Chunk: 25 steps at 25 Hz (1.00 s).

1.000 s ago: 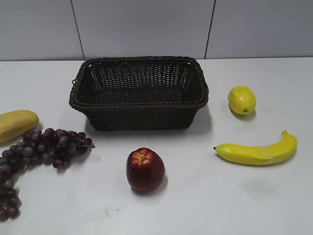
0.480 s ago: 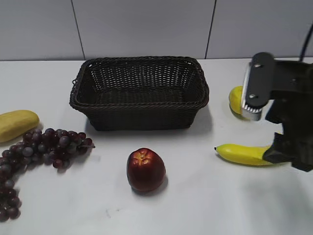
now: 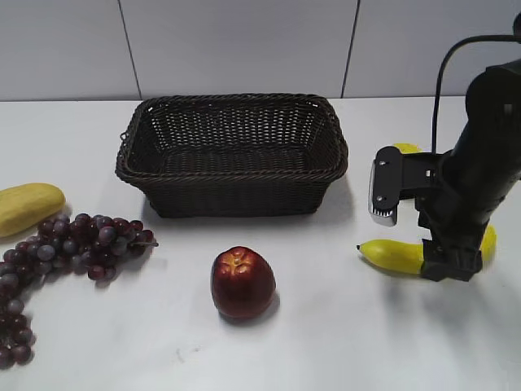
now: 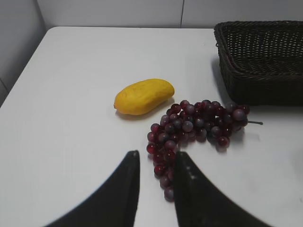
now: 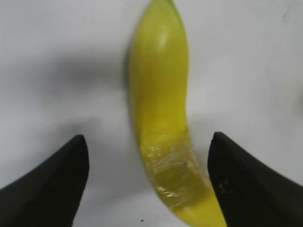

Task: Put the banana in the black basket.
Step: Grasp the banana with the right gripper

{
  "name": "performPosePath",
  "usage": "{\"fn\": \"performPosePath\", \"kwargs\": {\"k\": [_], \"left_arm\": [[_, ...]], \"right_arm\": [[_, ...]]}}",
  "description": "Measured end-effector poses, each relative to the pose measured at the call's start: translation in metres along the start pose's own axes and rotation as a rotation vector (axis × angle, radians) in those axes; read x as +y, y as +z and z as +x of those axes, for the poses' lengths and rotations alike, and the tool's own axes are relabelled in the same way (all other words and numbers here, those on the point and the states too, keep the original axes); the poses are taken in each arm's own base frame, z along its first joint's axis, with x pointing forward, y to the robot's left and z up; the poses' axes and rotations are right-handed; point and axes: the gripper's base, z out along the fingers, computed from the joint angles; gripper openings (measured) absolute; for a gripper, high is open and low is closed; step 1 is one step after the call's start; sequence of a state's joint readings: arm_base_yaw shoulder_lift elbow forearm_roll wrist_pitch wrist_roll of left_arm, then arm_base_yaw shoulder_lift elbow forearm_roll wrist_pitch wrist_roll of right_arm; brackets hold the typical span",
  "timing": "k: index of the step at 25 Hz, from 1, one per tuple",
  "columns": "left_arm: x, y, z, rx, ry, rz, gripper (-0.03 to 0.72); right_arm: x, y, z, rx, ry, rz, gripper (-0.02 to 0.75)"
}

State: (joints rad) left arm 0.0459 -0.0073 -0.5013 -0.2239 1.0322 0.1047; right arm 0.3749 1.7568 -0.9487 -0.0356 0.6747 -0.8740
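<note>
One banana (image 3: 395,255) lies flat on the white tabletop (image 3: 342,342) at the right, its dark pointed tip toward the middle and its middle hidden behind the right hand. In the right wrist view the right hand (image 5: 149,182) is spread wide, a black finger on either side of the banana (image 5: 163,127) with bare tabletop showing between each finger and the fruit, so it grips nothing. In the exterior view that hand (image 3: 444,265) stands low over the banana's right half.

Just behind the arm, a sliver of a lemon (image 3: 404,148) shows. The black basket (image 3: 232,151) sits well to the left of the banana, upright, with nothing visible inside it. In front of the basket and apart from it rests a red apple (image 3: 242,282). A bunch of dark grapes (image 3: 73,244) trails along the left side of the tabletop, and a blunt dull-yellow fruit (image 3: 28,206) lies just beside the bunch at the left edge.

The left wrist view shows the left hand (image 4: 154,189) hovering above the tabletop near the grapes (image 4: 194,130), its two dark fingers parted by a narrow gap and holding nothing; the dull-yellow fruit (image 4: 143,96) and a corner of the basket (image 4: 260,61) lie beyond.
</note>
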Motion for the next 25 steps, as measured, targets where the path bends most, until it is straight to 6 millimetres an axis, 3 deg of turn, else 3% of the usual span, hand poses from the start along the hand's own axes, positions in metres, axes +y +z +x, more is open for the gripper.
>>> {"fn": "performPosePath", "kwargs": {"k": [3, 8, 13, 16, 18, 22, 25], "left_arm": [[0.000, 0.000, 0.000, 0.000, 0.000, 0.000, 0.237], [0.000, 0.000, 0.000, 0.000, 0.000, 0.001, 0.237], [0.000, 0.000, 0.000, -0.001, 0.000, 0.001, 0.237], [0.000, 0.000, 0.000, -0.001, 0.000, 0.001, 0.237], [0.000, 0.000, 0.000, -0.001, 0.000, 0.001, 0.237], [0.000, 0.000, 0.000, -0.001, 0.000, 0.001, 0.237], [0.000, 0.000, 0.000, -0.001, 0.000, 0.001, 0.237]], "right_arm": [[-0.011, 0.012, 0.005, -0.011, 0.009, -0.002, 0.592], [-0.013, 0.027, 0.004, -0.026, -0.030, -0.021, 0.587], [-0.011, 0.044, 0.001, -0.028, 0.005, -0.065, 0.508], [-0.011, 0.045, 0.000, -0.038, 0.018, -0.068, 0.426], [-0.012, 0.045, 0.000, -0.040, 0.020, -0.067, 0.319], [-0.010, 0.044, 0.001, -0.028, 0.035, -0.088, 0.310], [-0.009, 0.032, 0.001, -0.030, 0.077, -0.089, 0.310]]}}
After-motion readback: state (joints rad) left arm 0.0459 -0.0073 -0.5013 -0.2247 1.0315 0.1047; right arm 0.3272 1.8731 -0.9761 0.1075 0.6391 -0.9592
